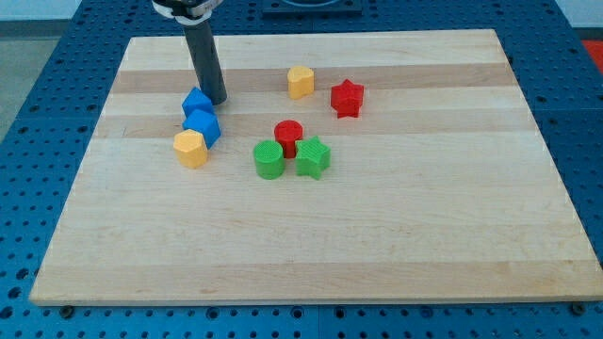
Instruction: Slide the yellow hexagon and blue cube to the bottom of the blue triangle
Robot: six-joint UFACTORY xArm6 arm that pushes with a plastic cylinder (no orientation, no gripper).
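My tip (216, 100) rests on the wooden board (452, 235) just right of the blue triangle (196, 101), at the view's upper left — a bare rod with nothing to open or close and nothing held. The blue cube (203, 126) sits touching the triangle's lower edge, and the yellow hexagon (190, 149) touches the cube's lower left, the three forming a short chain. Well apart to the right lie a second yellow block (301, 82), a red star (347, 98), a red cylinder (287, 137), a green cylinder (268, 159) and a green star (313, 157) — the last three clustered.
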